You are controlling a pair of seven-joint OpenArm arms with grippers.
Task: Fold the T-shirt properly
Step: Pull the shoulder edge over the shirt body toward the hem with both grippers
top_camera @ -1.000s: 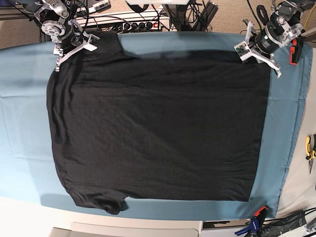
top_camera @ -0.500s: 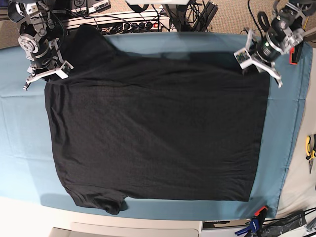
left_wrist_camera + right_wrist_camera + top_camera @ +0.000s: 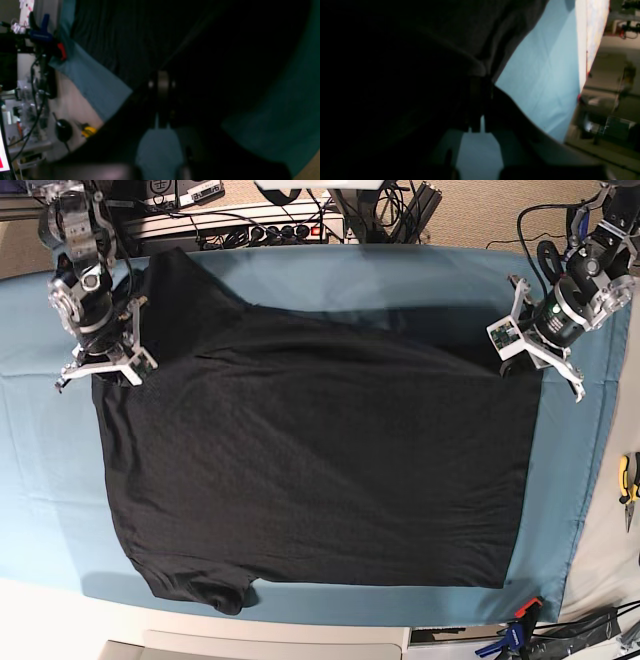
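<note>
The black T-shirt lies spread flat, plain side up, on the teal table cloth. My right gripper, at the base view's left, is shut on the shirt's far left shoulder edge. The right wrist view shows its jaws pinched together on black fabric. My left gripper, at the base view's right, is shut on the shirt's far right hem corner. The left wrist view shows its jaws closed on dark cloth. The far edge of the shirt runs slack between the two grippers. No rainbow graphic shows.
Yellow-handled pliers lie off the cloth at the right edge. A blue clamp grips the cloth's near right corner. Cables and a power strip sit behind the table's far edge.
Both grippers have moved nearer with the shirt's far edge. The right gripper swung left, then down the left side; the left gripper moved down and slightly right.
</note>
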